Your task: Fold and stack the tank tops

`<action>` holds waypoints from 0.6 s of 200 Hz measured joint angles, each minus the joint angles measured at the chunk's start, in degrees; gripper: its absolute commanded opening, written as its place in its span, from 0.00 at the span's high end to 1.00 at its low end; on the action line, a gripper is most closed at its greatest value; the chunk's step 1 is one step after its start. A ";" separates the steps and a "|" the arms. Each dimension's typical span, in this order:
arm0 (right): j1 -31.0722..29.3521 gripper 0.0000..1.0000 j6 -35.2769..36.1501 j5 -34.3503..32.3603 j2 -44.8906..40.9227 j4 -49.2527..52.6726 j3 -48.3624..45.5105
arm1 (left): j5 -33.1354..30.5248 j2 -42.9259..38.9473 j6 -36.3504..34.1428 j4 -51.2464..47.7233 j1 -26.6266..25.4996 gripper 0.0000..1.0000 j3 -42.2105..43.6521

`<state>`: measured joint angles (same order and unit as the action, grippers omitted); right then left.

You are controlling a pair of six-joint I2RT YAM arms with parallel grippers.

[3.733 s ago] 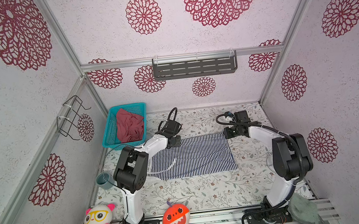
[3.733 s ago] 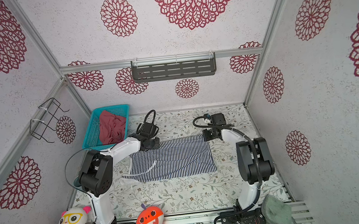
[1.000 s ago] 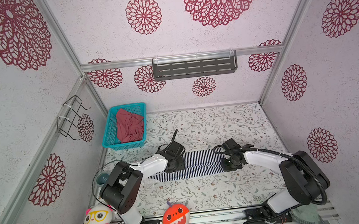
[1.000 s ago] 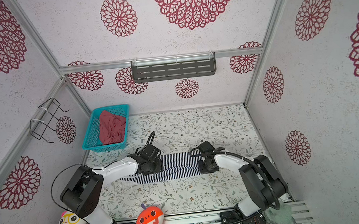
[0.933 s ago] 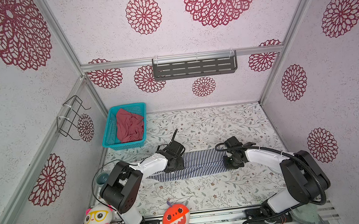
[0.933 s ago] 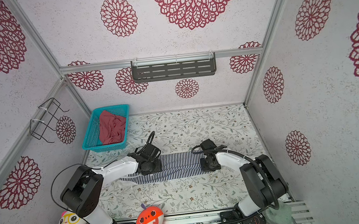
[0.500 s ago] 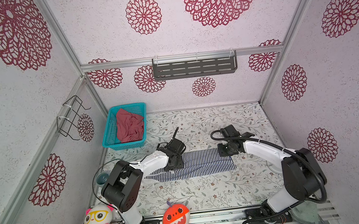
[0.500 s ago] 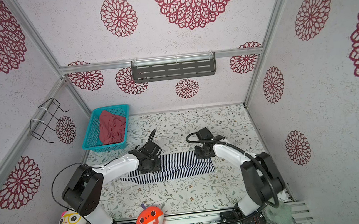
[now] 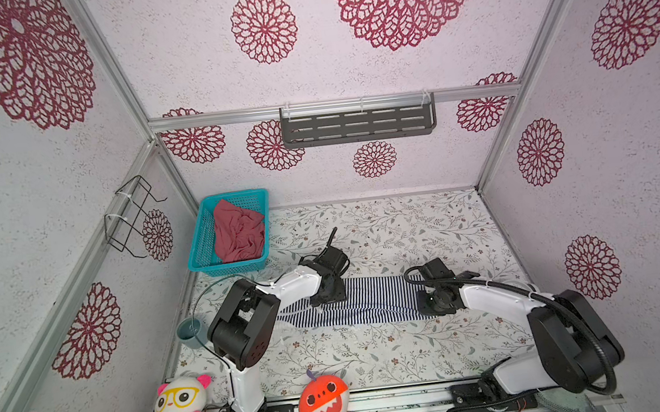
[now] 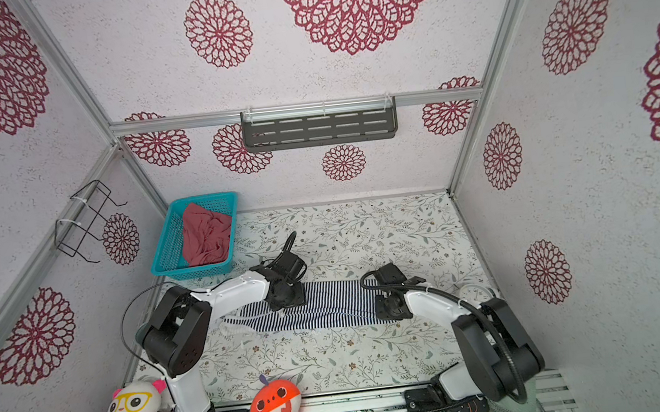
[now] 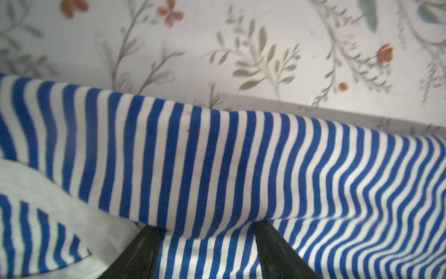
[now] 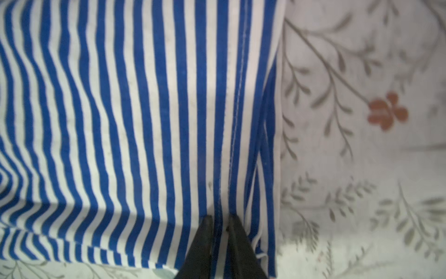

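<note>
In the middle of the tabletop [image 9: 405, 224], the striped tank top [image 9: 372, 303] is being folded into a band: the right gripper [image 12: 220, 218] is just being opened at its hem, the left gripper [image 11: 206, 225] being held spread, empty. A crosswise fold seems needed next; the rose tank top [image 9: 239, 233] is lying in the back-left basket [image 9: 194, 246].

Covered ends, cropped edges
In both top views the left arm [image 9: 286, 287] and right arm [image 9: 492, 298] hide part of each end of the striped tank top [image 9: 376, 302]; the rose-red tank top [image 9: 239, 233] lies too crumpled to read its shape. The lower edge cuts the grey-green cloth [image 9: 562, 404]. In its wrist view the left gripper [image 11: 207, 232] has jaw tips under a striped fold.
</note>
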<state>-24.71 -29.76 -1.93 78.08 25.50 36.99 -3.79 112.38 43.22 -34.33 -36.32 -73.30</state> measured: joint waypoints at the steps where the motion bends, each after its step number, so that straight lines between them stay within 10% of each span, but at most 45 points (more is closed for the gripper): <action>1: 0.02 0.79 -0.04 0.00 -0.33 0.26 -0.22 | 0.07 0.46 -0.11 0.07 0.00 0.33 -0.70; 14: 0.02 0.71 -1.33 -0.35 -3.89 3.76 -1.49 | 1.64 5.16 -2.23 -0.17 -0.09 0.32 -7.61; 46: -0.20 0.03 -0.20 -1.90 -14.05 10.32 0.85 | 4.90 15.32 -11.21 -1.36 -0.76 0.23 -24.09; 55: -0.20 0.01 1.38 -1.92 -16.15 10.23 2.47 | 5.27 16.63 -13.40 -2.16 -1.14 0.21 -26.97; 100: -0.09 0.68 11.45 -0.61 -3.80 8.04 13.31 | 5.49 11.26 -16.13 -3.10 0.37 0.29 -25.05; 120: -0.02 0.74 12.76 -0.92 4.20 6.34 14.47 | 6.78 8.22 -13.16 -0.66 3.67 0.35 -18.03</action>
<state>-24.73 -16.99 -2.85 82.28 31.83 51.46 2.98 120.60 30.06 -34.98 -32.64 -91.33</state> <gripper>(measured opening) 0.275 0.672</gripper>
